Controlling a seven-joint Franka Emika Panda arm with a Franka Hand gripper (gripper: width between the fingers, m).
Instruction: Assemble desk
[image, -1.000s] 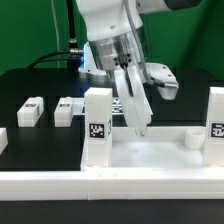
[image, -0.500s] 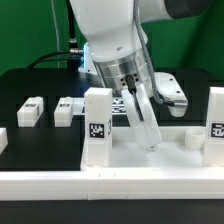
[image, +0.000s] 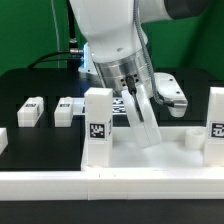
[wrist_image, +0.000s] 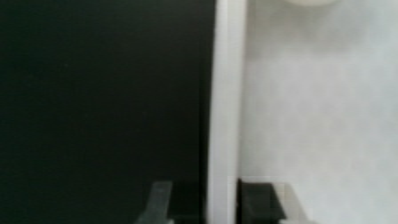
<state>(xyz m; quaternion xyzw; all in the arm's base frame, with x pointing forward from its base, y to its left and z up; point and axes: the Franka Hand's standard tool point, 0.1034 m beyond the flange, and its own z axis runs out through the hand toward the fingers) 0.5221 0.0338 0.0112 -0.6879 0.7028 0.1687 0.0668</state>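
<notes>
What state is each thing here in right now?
End effector: shut on the desk slab's raised rim.
Desk slab: lying flat, gripped at its rim.
Upright legs: standing at the slab's corners.
Loose legs: lying on the table.
Round socket: empty.

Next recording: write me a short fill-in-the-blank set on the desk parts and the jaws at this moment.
The jaws are ___ on the raised rim of the slab.
___ loose legs lie on the black table.
The tagged leg beside the jaws stands ___.
Missing: shut; three; upright.
</notes>
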